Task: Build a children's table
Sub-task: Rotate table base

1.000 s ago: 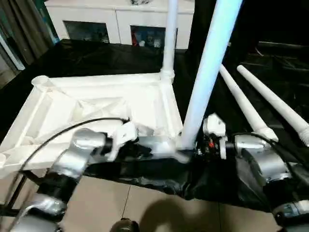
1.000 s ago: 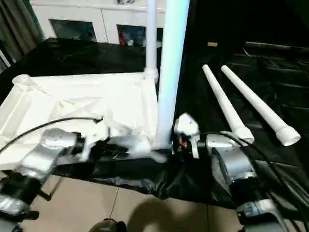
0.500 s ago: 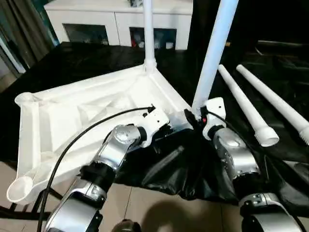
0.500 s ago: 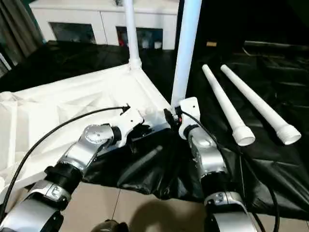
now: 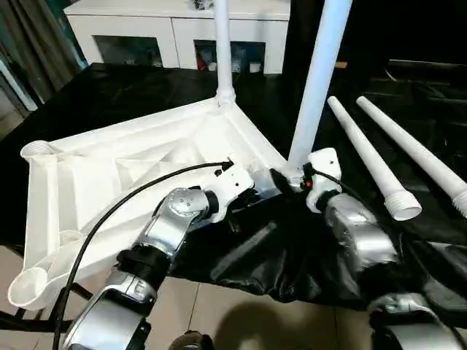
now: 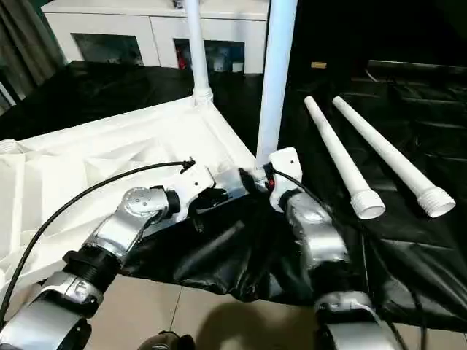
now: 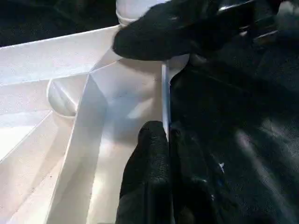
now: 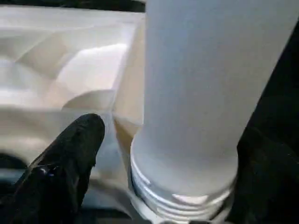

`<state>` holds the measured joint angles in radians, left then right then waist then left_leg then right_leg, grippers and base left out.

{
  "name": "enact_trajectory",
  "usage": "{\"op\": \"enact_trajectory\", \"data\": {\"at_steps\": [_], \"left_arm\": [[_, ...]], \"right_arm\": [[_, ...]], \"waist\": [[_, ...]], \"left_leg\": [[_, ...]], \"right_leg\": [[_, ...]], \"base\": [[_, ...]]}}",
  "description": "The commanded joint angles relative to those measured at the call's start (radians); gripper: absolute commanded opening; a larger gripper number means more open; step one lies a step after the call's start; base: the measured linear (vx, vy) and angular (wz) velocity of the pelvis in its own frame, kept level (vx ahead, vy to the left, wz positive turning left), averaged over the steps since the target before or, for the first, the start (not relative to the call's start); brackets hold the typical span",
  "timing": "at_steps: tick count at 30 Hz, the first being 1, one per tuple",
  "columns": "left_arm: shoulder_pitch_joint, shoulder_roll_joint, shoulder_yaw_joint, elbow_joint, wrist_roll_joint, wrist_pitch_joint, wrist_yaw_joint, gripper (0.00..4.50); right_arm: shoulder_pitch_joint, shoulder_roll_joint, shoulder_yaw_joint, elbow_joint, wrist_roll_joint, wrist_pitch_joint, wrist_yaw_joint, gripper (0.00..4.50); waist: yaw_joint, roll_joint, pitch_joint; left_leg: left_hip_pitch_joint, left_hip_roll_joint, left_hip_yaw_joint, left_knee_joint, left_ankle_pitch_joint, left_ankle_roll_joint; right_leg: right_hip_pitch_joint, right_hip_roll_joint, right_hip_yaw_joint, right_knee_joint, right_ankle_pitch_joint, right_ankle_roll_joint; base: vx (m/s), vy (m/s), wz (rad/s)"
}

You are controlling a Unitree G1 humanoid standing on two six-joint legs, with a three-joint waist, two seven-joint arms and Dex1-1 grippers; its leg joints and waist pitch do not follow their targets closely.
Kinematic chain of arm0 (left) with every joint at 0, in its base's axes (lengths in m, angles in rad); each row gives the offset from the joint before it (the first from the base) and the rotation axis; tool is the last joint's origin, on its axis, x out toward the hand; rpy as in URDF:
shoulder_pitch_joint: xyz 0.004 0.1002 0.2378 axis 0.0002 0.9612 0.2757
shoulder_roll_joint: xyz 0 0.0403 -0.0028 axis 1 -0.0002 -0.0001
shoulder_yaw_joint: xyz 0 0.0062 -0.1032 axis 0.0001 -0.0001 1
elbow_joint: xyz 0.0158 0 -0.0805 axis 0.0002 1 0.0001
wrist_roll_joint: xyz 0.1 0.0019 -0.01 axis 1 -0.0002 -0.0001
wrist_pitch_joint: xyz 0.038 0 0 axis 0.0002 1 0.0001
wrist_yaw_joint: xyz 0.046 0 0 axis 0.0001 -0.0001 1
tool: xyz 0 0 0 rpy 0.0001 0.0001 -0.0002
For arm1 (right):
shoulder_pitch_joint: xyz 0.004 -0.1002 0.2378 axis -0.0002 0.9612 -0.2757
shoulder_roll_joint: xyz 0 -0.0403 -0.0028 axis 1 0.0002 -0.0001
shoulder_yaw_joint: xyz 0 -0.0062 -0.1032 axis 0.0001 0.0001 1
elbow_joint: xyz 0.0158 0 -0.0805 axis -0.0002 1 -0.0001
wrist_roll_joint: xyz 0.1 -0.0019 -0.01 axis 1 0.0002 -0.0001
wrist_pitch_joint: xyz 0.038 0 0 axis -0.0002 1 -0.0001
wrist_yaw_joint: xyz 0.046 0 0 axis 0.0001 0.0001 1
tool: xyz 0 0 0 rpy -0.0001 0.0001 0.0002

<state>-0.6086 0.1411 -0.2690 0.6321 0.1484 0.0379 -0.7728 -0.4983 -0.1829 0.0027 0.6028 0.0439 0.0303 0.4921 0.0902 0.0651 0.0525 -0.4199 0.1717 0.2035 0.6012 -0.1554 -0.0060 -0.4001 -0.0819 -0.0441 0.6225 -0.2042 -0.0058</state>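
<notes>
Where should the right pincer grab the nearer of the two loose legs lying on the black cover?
Grip the nearer loose leg across its tube, around mid-length, coming down from above. It lies flat on the black cover with open space either side, apart from the second loose leg, so a finger fits on each flank. Probably avoid the flared end toward the robot: it is wider and could slip.

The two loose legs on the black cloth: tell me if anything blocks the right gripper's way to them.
Nothing visible does. The right gripper sits at the foot of the near upright leg; the two loose legs lie on the black cloth to its right, with bare cloth between.
</notes>
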Motion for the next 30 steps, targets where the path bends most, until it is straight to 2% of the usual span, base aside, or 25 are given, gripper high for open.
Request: {"op": "enact_trajectory", "data": {"at_steps": [1, 3, 8, 9, 11, 13, 17, 18, 22, 24, 25, 28, 30], "left_arm": [[-0.003, -0.003, -0.010, -0.023, -0.028, -0.051, -0.029, 0.00], [-0.005, 0.009, -0.001, -0.011, -0.028, -0.058, -0.025, 0.00], [0.000, 0.013, 0.000, -0.006, -0.027, -0.062, -0.026, 0.00], [0.000, 0.011, -0.001, -0.004, -0.026, -0.064, -0.024, 0.00], [-0.005, 0.003, -0.002, 0.009, -0.024, -0.069, -0.016, 0.00], [-0.009, -0.001, -0.001, 0.014, -0.024, -0.070, -0.013, 0.00], [-0.017, -0.011, 0.003, 0.017, -0.020, -0.086, 0.018, 0.00], [-0.022, -0.017, 0.014, 0.015, -0.031, -0.071, 0.023, 0.28], [-0.031, -0.016, 0.022, 0.005, -0.039, -0.062, 0.025, 0.59], [-0.043, -0.019, 0.047, 0.007, -0.041, -0.068, 0.075, 0.79], [-0.054, -0.016, 0.067, 0.008, -0.045, -0.055, 0.103, 0.79], [-0.076, 0.022, 0.126, 0.001, -0.052, -0.014, 0.161, 0.87], [-0.072, 0.074, 0.159, -0.030, -0.046, 0.017, 0.191, 0.87]], "right_arm": [[0.010, -0.041, 0.029, -0.074, 0.010, -0.007, 0.078, 4.46], [0.036, -0.111, -0.013, -0.114, 0.031, 0.002, 0.117, 4.46], [0.098, -0.189, -0.055, -0.211, 0.079, 0.026, 0.200, 4.46], [0.111, -0.203, -0.063, -0.232, 0.094, 0.034, 0.217, 4.46], [0.144, -0.240, -0.084, -0.276, 0.130, 0.053, 0.257, 4.46], [0.157, -0.254, -0.084, -0.289, 0.136, 0.056, 0.274, 4.46], [0.222, -0.301, -0.042, -0.379, 0.147, 0.098, 0.355, 4.46], [0.234, -0.307, -0.027, -0.401, 0.148, 0.115, 0.371, 4.49], [0.249, -0.302, 0.001, -0.432, 0.144, 0.133, 0.375, 4.50], [0.243, -0.288, 0.015, -0.430, 0.136, 0.135, 0.360, 4.50], [0.235, -0.280, 0.021, -0.422, 0.127, 0.141, 0.346, 4.50], [0.219, -0.261, 0.040, -0.414, 0.104, 0.162, 0.317, 4.50], [0.213, -0.246, 0.060, -0.417, 0.094, 0.178, 0.306, 4.50]], "waist": [[-0.001, -0.015, -0.077], [0.000, -0.017, -0.075], [0.003, -0.022, -0.074], [-0.002, -0.032, -0.074], [0.002, -0.030, -0.072], [0.000, -0.030, -0.072], [0.004, -0.032, -0.071], [0.004, -0.033, -0.071], [0.007, -0.033, -0.071], [0.006, -0.031, -0.071], [0.005, -0.033, -0.071], [0.000, -0.033, -0.072], [-0.003, -0.032, -0.071]], "left_leg": [[0.039, 0.059, -0.033, -0.066, -0.204, 0.062], [0.039, 0.059, -0.033, -0.066, -0.210, 0.068], [0.038, 0.058, -0.033, -0.064, -0.210, 0.078], [0.036, 0.056, -0.030, -0.062, -0.207, 0.085], [0.037, 0.058, -0.031, -0.062, -0.211, 0.092], [0.035, 0.059, -0.032, -0.063, -0.208, 0.092], [0.035, 0.060, -0.033, -0.063, -0.214, 0.097], [0.035, 0.059, -0.033, -0.063, -0.214, 0.098], [0.035, 0.060, -0.034, -0.063, -0.222, 0.090], [0.036, 0.062, -0.036, -0.066, -0.227, 0.083], [0.035, 0.060, -0.036, -0.066, -0.229, 0.079], [0.030, 0.056, -0.037, -0.065, -0.213, 0.082], [0.033, 0.056, -0.037, -0.065, -0.218, 0.079]], "right_leg": [[0.041, -0.068, 0.034, -0.073, -0.053, -0.214], [0.042, -0.069, 0.034, -0.075, -0.077, -0.210], [0.043, -0.070, 0.035, -0.080, -0.106, -0.201], [0.041, -0.069, 0.034, -0.083, -0.116, -0.205], [0.041, -0.071, 0.035, -0.086, -0.152, -0.199], [0.040, -0.069, 0.033, -0.086, -0.167, -0.196], [0.039, -0.071, 0.034, -0.088, -0.182, -0.184], [0.038, -0.071, 0.033, -0.089, -0.184, -0.183], [0.035, -0.072, 0.033, -0.090, -0.210, -0.187], [0.033, -0.069, 0.032, -0.089, -0.195, -0.191], [0.034, -0.069, 0.031, -0.086, -0.171, -0.198], [0.038, -0.069, 0.029, -0.082, -0.146, -0.201], [0.037, -0.070, 0.029, -0.084, -0.168, -0.196]], "base": [[0.000, 0.000, 0.00], [0.000, 0.000, 0.00], [0.000, 0.000, 0.00], [0.000, 0.000, 0.00], [0.000, 0.000, 0.00], [0.000, 0.000, 0.00], [0.000, 0.000, 0.00], [0.000, 0.000, 0.00], [0.000, 0.000, 0.00], [0.000, 0.000, 0.00], [0.000, 0.000, 0.00], [0.000, 0.000, 0.00], [0.000, 0.000, 0.00]]}}
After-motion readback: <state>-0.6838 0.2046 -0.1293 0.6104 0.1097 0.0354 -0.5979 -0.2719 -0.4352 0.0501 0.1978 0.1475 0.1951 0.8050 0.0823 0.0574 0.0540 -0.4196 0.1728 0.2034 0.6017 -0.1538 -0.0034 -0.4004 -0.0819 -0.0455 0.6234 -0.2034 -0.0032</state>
